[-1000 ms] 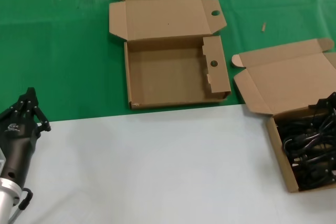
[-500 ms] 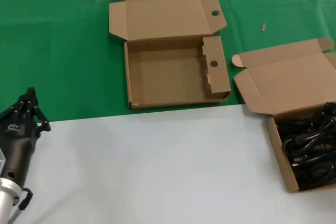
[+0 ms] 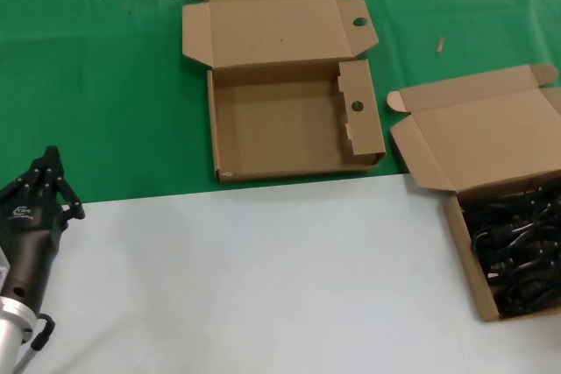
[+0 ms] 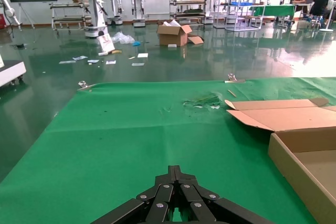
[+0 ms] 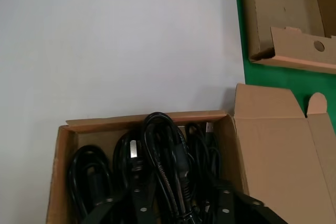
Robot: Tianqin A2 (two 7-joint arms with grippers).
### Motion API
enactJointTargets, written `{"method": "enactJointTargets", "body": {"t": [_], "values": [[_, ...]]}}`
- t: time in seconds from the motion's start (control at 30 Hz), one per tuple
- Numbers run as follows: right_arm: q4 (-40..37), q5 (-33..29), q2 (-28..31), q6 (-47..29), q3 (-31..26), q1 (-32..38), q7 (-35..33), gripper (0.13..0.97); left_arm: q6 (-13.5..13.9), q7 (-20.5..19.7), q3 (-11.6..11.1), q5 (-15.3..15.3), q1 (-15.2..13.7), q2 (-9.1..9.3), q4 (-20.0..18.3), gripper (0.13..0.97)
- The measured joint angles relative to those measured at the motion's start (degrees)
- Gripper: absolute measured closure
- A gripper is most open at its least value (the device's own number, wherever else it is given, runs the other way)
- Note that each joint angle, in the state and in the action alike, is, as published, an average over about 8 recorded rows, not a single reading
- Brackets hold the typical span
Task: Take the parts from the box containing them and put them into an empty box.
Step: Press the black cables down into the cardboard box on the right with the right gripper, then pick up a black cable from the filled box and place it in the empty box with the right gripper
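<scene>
The full box (image 3: 507, 251) sits at the table's right edge, running off it, lid (image 3: 478, 133) laid open toward the far side. The cords (image 3: 517, 247) fill it in a black tangle, loops rising to the rim. The right gripper (image 5: 178, 203) is out of the head view; its wrist camera shows it low over the box (image 5: 63, 129), closing around 1 cord (image 5: 165, 156) whose loop stands above the others (image 5: 92, 174).

The empty box (image 3: 294, 120) lies on the green mat (image 3: 96, 85) near the far edge, about mid-table, lid flap (image 3: 276, 28) folded back. Its holed partition (image 3: 359, 107) stands along the right wall. A strip of bare mat separates it from the full box's lid.

White tabletop (image 3: 263, 278) spreads open across the near half.

The left gripper (image 3: 48, 177) rests at the near left edge, fingers (image 4: 176, 192) together, well apart from both boxes.
</scene>
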Motion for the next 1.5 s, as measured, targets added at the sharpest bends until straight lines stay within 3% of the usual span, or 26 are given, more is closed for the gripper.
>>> {"method": "enactJointTargets", "body": {"t": [0.3,0.67,1.13,1.3,1.5], "values": [[-4.57,-0.13,-2.20,1.17,-0.68,1.08,-2.52,0.793,0.00,0.00,0.00,0.00,0.00,0.00,0.00,0.957],[-6.28,0.40,-2.48,0.82,-0.74,2.15,-2.29,0.898,0.00,0.00,0.00,0.00,0.00,0.00,0.00,0.957],[10.44,1.52,4.08,-12.36,1.51,12.02,15.94,0.924,0.00,0.00,0.00,0.00,0.00,0.00,0.00,0.957],[15.06,1.86,0.68,-15.03,1.11,19.18,21.80,0.924,0.00,0.00,0.00,0.00,0.00,0.00,0.00,0.957],[16.46,-0.61,-7.30,-14.52,-1.80,26.14,25.54,0.924,0.00,0.00,0.00,0.00,0.00,0.00,0.00,0.957]]}}
